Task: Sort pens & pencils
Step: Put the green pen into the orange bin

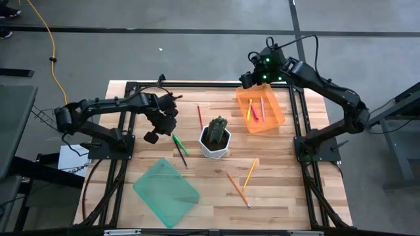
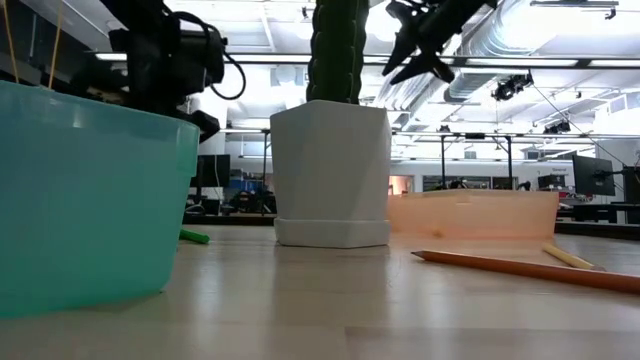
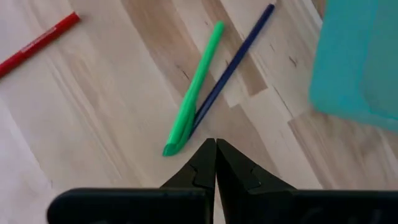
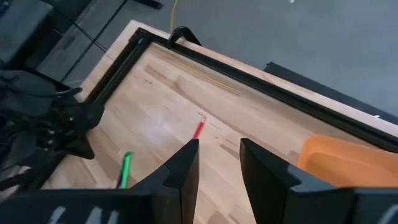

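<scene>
High view: left gripper (image 1: 152, 136) hangs over the green pen (image 1: 180, 145) and dark pencil (image 1: 179, 153), left of the white plant pot (image 1: 215, 142). Likely lining up a pick. Right gripper (image 1: 245, 78) sits over the far corner of the orange tray (image 1: 273, 121), which holds a pink pen (image 1: 262, 108) and a yellow pen (image 1: 249, 109); pens seem to go there. Red pencil (image 1: 199, 117) lies far-centre, an orange and a yellow pencil near-right, teal bin (image 1: 166, 191) near-left, apparently empty.

Low view: teal bin close on the left, pot centre, orange tray behind, two pencils (image 2: 520, 268) flat on the table (image 2: 300, 300). Room behind is an open workshop with ceiling ducts.

Left wrist: fingers (image 3: 202, 168) pressed together, nothing between, just short of the green pen's tip; dark pencil touches it.

Right wrist: fingers (image 4: 183, 168) apart, empty, over wood planks and the black frame.
</scene>
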Robot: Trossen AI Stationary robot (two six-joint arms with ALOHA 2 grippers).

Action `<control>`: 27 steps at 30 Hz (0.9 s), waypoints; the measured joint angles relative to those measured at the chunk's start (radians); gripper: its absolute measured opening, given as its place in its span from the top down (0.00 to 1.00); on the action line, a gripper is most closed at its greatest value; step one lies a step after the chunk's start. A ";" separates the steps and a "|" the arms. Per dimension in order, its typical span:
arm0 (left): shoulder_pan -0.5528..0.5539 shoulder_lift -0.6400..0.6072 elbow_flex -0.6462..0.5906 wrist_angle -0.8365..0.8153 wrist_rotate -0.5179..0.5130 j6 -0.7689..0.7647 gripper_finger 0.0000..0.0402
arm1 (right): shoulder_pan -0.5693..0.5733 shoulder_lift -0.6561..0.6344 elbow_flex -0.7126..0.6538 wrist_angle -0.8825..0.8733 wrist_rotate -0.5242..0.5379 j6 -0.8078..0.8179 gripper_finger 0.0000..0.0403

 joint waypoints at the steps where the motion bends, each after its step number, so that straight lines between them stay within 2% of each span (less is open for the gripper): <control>1: -0.005 0.008 0.000 0.005 -0.005 0.005 1.00 | 0.015 -0.006 0.000 -0.010 0.022 0.000 0.73; 8: -0.013 0.054 0.000 0.017 -0.041 -0.060 0.97 | 0.086 -0.034 0.000 -0.068 0.102 -0.008 0.73; 14: -0.013 0.065 0.023 0.026 -0.018 -0.100 0.77 | 0.098 -0.054 0.000 -0.149 0.103 -0.033 0.73; 18: -0.036 0.065 0.039 0.039 -0.029 -0.038 0.69 | 0.098 -0.077 0.000 -0.210 0.105 -0.035 0.73; 23: -0.105 0.083 0.040 0.065 -0.108 0.045 0.71 | 0.098 -0.130 0.000 -0.243 0.122 -0.027 0.73; 27: -0.111 0.139 0.040 0.082 -0.114 0.052 0.75 | 0.098 -0.180 0.000 -0.219 0.142 -0.027 0.73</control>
